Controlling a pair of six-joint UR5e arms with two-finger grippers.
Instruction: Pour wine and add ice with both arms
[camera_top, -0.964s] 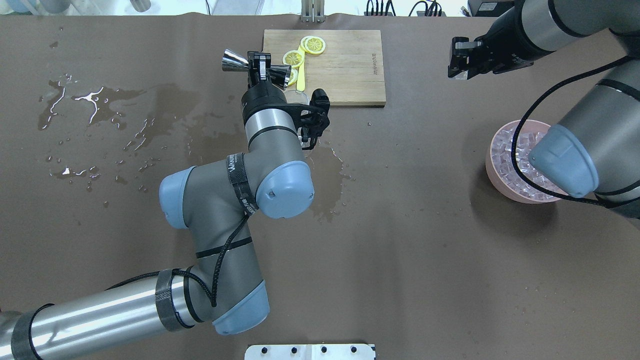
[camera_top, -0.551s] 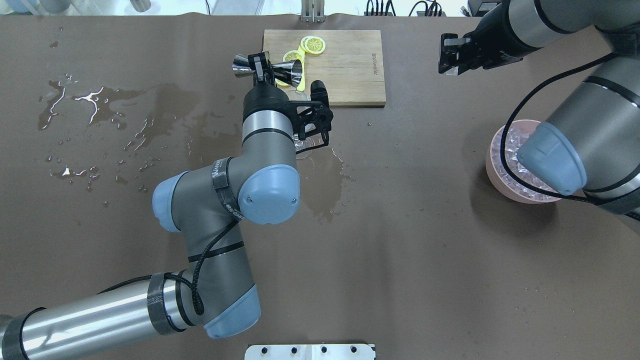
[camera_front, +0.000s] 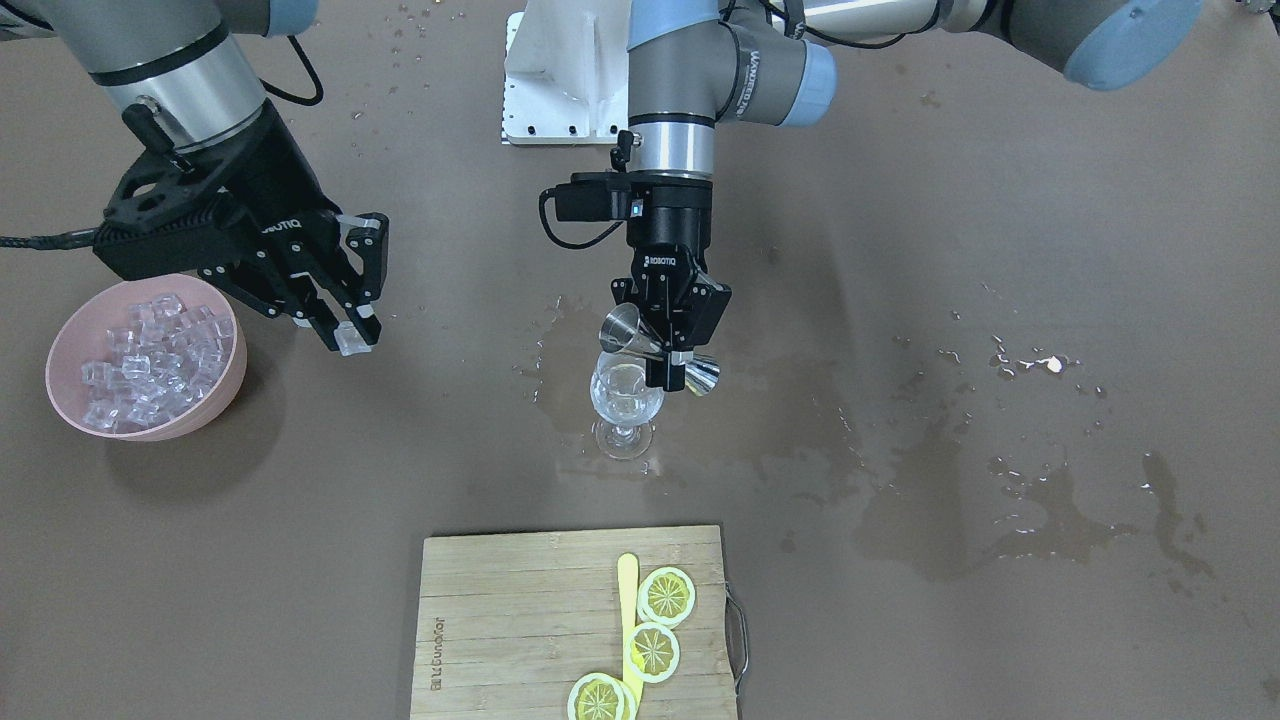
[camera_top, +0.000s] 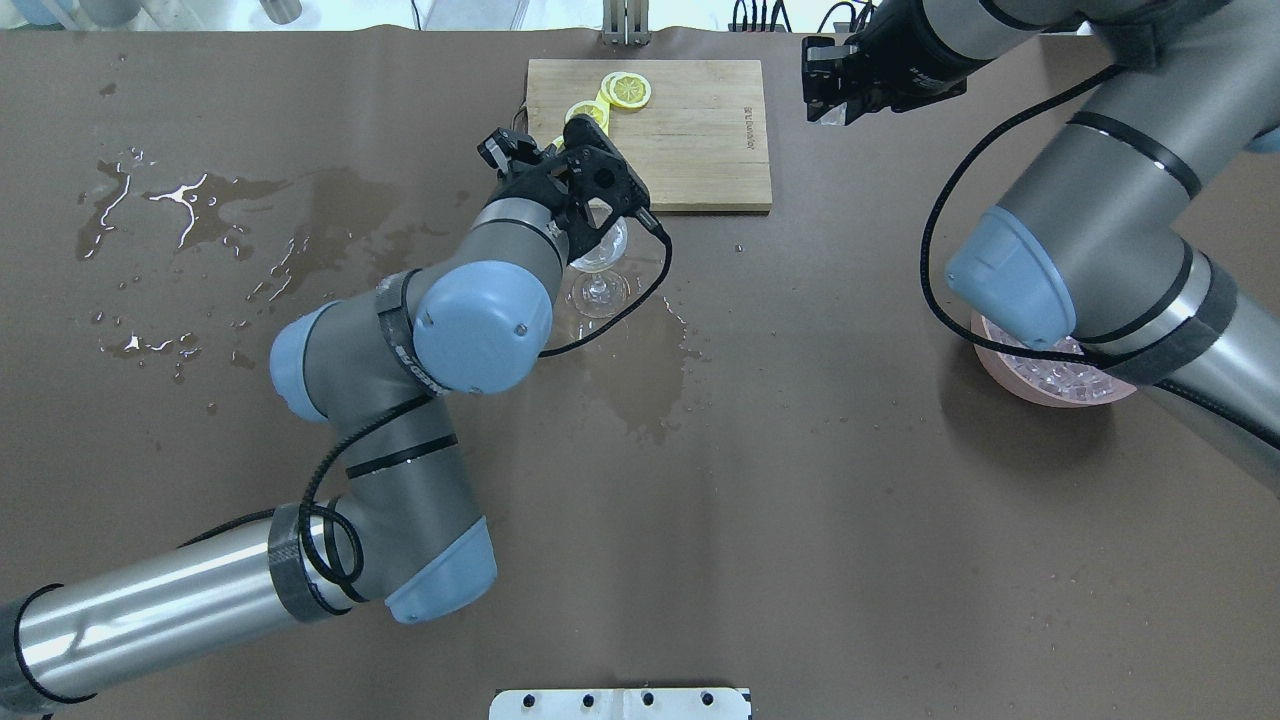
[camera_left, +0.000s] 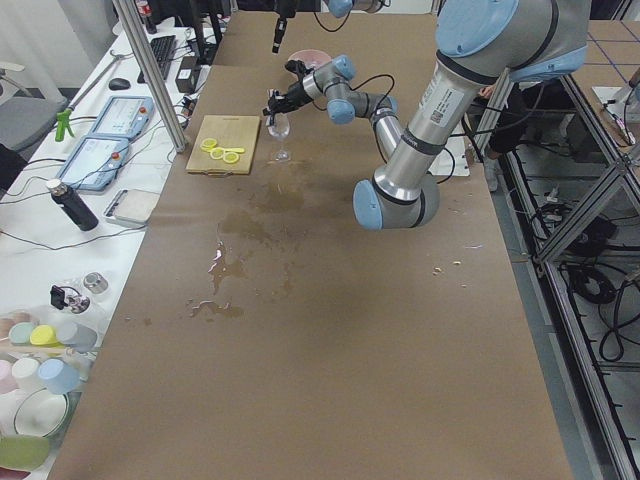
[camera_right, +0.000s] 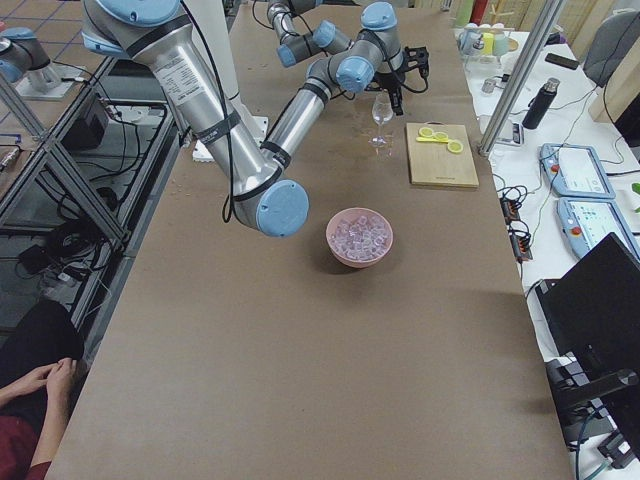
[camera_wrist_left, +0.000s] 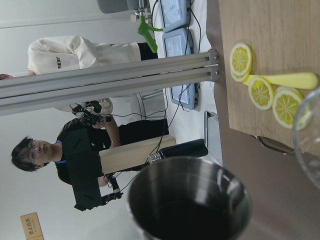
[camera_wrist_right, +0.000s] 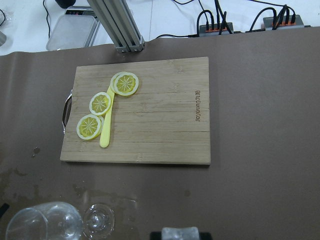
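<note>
Seen from across the tabletop, the left pincer is clamped on the waist of a steel jigger, which lies nearly level just above the rim of the wine glass. A little clear wine sits low in that glass. At 9 o'clock from the glass, the right pincer grips one ice cube in the air. The pink bowl of ice stands at 9 o'clock from that pincer. The cutting board with lemon slices lies at 6 o'clock from the glass.
</note>
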